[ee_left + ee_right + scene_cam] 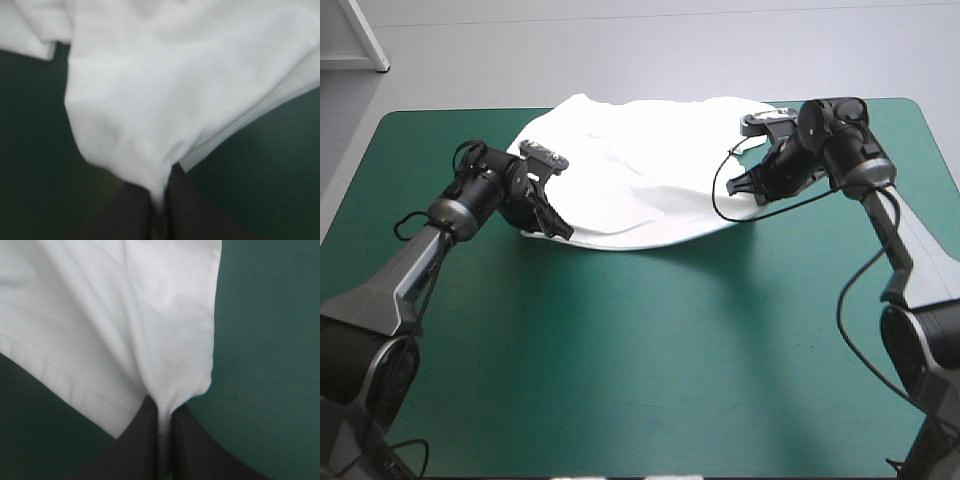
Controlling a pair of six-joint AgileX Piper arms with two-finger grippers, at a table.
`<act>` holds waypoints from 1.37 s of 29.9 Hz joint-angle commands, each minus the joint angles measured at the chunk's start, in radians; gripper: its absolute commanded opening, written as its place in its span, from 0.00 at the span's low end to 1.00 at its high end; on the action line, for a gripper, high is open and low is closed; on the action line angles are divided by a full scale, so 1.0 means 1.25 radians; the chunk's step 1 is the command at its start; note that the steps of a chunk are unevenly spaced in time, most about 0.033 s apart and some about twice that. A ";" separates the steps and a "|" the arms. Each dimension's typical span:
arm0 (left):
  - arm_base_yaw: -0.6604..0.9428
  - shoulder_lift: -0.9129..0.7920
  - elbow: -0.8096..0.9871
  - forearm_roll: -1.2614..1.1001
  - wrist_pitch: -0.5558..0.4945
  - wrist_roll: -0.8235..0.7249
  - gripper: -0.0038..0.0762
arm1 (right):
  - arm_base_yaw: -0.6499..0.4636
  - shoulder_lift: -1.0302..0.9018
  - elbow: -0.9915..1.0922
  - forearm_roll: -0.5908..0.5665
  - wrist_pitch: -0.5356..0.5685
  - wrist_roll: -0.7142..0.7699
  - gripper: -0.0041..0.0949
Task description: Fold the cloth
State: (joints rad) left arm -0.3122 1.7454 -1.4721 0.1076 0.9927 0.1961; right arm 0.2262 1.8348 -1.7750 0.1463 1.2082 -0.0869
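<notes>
Though nothing looks folded yet, I have the T-shirt (640, 170) partly lifted off the teal-green cover (650, 350), between both jaws. Left gripper (159, 200) clenched on a pinch of cloth; right gripper (164, 415) likewise, stitched hem just beside it. Wrist views prove the pinches; only the high view gives the outline. Left's pinch is blurred, probably an edge.

No telling sleeves from collar on the T-shirt (640, 170), bunched at the far side of the worktop (650, 350). Blurred in the left wrist view, cut off at the edges in both wrist views. Too small from above to judge the jaws' hold.
</notes>
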 commanded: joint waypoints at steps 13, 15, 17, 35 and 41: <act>-0.002 -0.441 0.370 -0.086 0.235 -0.054 0.07 | -0.001 -0.499 0.603 -0.046 -0.022 0.038 0.03; -0.002 -0.490 0.401 -0.112 0.235 -0.056 0.07 | -0.001 -0.556 0.641 -0.037 -0.021 0.052 0.03; -0.002 -0.524 0.422 -0.155 0.235 -0.048 0.07 | -0.001 -0.601 0.672 -0.019 -0.021 0.069 0.03; -0.002 -0.564 0.553 -0.236 0.235 -0.037 0.50 | -0.001 -0.662 0.790 0.037 -0.021 0.002 0.26; -0.002 -0.564 0.553 -0.234 0.213 -0.037 0.93 | -0.001 -0.662 0.790 -0.013 -0.037 -0.001 0.80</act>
State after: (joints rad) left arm -0.3122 1.0558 -0.7591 -0.1730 1.2265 0.1484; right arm 0.2262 1.0214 -0.7649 0.1690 1.1847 -0.0761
